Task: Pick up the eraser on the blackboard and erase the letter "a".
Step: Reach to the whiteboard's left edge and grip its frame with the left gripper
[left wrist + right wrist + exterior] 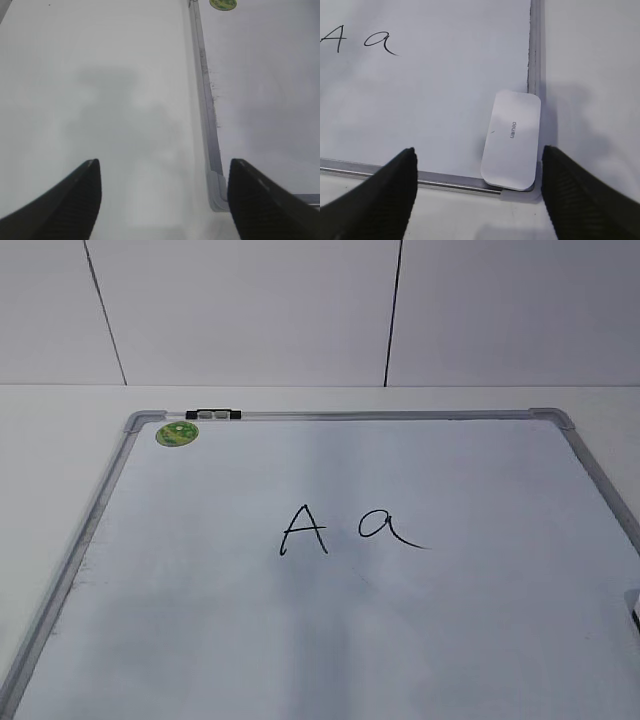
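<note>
The eraser point(511, 140) is seen lying flat in the near right corner of the blackboard point(435, 100), its long right edge against the grey frame and its near end overhanging the bottom rail. It is judged to be a light, stiff block with a smooth top that may be slippery, so it is best gripped across its narrow width, on the two long sides. The frame just beside its right edge is likely to hinder a finger going down there; a slight nudge inward may be needed first. The right gripper point(479, 192) hangs above it with its fingers point(390, 195) spread wide and empty, and the left gripper point(164, 200) is likewise released, held over the desk point(100, 90) by the board's left corner. The letter "a" point(392, 527) is written near the middle, close beside a capital "A" point(303, 530) that must be spared. A green sticker point(176, 433) and a clip point(212, 415) sit close together at the far corner.
</note>
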